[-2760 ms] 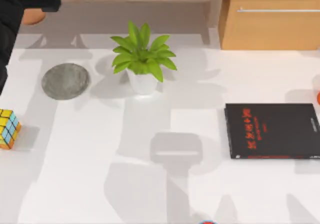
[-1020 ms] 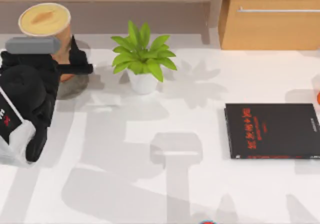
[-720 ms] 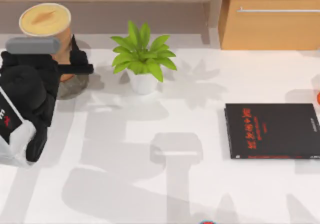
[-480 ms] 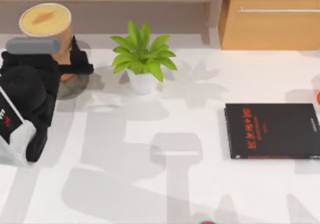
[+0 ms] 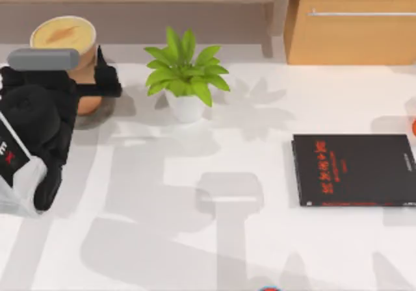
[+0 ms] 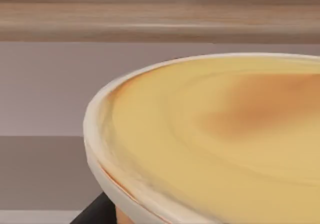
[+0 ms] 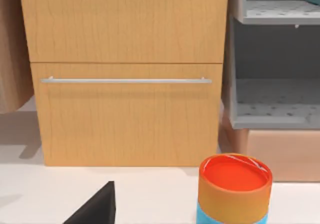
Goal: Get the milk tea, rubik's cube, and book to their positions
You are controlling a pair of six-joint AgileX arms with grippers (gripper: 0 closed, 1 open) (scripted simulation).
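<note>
Two arms serve this white table (image 5: 260,239), though the left one alone is at work, its black bulk lying along the table's left edge with the left gripper (image 5: 83,86) reaching to the far left corner. Next in size come a black book (image 5: 354,169) by the right edge and a potted plant (image 5: 185,76) near the far middle. The milk tea (image 5: 64,34) stands upright between the gripper's dark fingers (image 5: 104,76), which appear closed against its side, its base sitting over the grey coaster (image 5: 101,112). From the left wrist view the creamy top (image 6: 225,129) looks level. To finish this placement well, I judge the cup should be settled flat and centred on the coaster before the fingers part, then the hand drawn away sideways without brushing the rim.
</note>
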